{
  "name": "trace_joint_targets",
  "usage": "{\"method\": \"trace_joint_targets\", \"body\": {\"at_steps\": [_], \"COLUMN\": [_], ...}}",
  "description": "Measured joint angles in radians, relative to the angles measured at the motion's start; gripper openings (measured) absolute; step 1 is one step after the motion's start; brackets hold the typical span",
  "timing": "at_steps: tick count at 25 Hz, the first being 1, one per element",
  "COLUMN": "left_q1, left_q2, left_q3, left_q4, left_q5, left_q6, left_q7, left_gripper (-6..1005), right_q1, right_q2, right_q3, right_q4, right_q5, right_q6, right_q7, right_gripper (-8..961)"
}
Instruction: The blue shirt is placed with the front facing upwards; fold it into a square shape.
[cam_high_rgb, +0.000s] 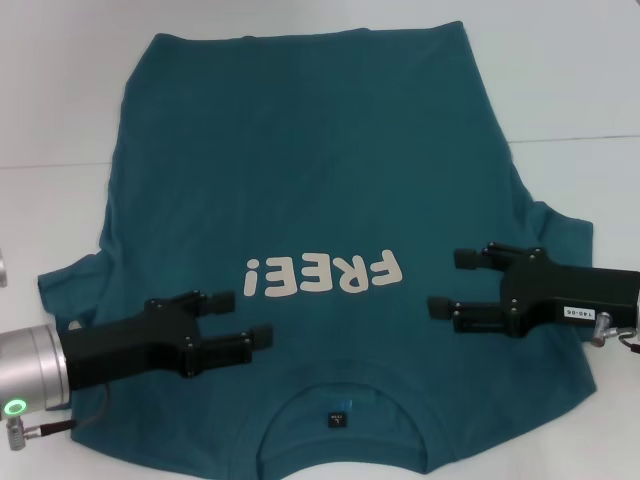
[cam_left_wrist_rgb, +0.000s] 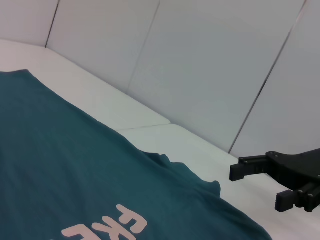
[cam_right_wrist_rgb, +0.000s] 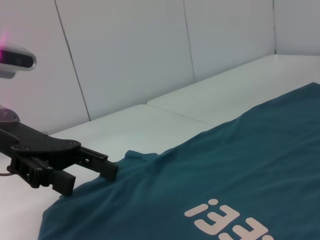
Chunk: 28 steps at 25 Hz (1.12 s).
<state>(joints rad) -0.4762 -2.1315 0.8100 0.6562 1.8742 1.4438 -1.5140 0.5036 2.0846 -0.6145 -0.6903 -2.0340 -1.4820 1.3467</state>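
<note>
The blue shirt (cam_high_rgb: 320, 200) lies flat and spread out on the white table, front up, with cream "FREE!" lettering (cam_high_rgb: 322, 275) and the round neck with its dark label (cam_high_rgb: 338, 419) at the near edge. It also shows in the left wrist view (cam_left_wrist_rgb: 75, 175) and the right wrist view (cam_right_wrist_rgb: 225, 175). My left gripper (cam_high_rgb: 245, 317) is open above the shirt's chest at the near left. My right gripper (cam_high_rgb: 448, 282) is open above the chest at the near right. In the left wrist view the right gripper (cam_left_wrist_rgb: 255, 185) shows; in the right wrist view the left gripper (cam_right_wrist_rgb: 92, 172) shows.
The white table (cam_high_rgb: 580, 80) extends around the shirt, with a seam line across it (cam_high_rgb: 590, 138). White wall panels (cam_left_wrist_rgb: 200, 60) stand behind the table. A camera on my left arm shows at the edge of the right wrist view.
</note>
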Motion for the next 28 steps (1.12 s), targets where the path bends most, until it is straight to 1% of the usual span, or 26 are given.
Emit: {"method": "trace_joint_targets", "body": {"at_steps": [6,16,19,22,23,24,26,28], "left_q1": [-0.007,-0.009,-0.001,0.027,0.045,0.073,0.094,0.119], "left_q2": [-0.003,-0.005,-0.007,-0.007,-0.008,-0.011,-0.013,-0.014], "left_q3": [0.000,0.001,-0.016,-0.072,-0.098,-0.146,-0.187,-0.242], "left_q4": [-0.001,-0.003,0.003,0.044,0.070,0.117,0.149,0.179], "left_q5": [0.012,0.013,0.009,0.002,0.002,0.004,0.008,0.011], "left_q6": [-0.011,-0.016,-0.015,-0.003,-0.004,-0.020,-0.047,-0.103], "left_q7": [-0.001,-0.001,-0.001,-0.015,-0.035,-0.082,-0.126,-0.186], "left_gripper": [879,878,878,879,880,880,878,876], "right_q1": [0.001,0.001,0.001,0.001,0.001,0.001,0.000,-0.002], "right_q2": [0.000,0.002,0.002,0.002,0.002,0.002,0.002,0.002], "right_q3": [-0.019,-0.022,-0.022,-0.021,-0.020,-0.020,-0.016,-0.014], "right_q4": [0.001,0.003,0.003,0.003,0.003,0.003,0.003,0.003], "right_q5": [0.000,0.003,0.004,0.005,0.006,0.006,0.006,0.006], "right_q6": [0.004,0.005,0.005,0.004,0.004,0.003,0.003,0.003], "right_q7": [0.000,0.000,0.000,0.000,0.000,0.001,0.003,0.003], "right_gripper": [924,923,923,923,923,922,922,922]}}
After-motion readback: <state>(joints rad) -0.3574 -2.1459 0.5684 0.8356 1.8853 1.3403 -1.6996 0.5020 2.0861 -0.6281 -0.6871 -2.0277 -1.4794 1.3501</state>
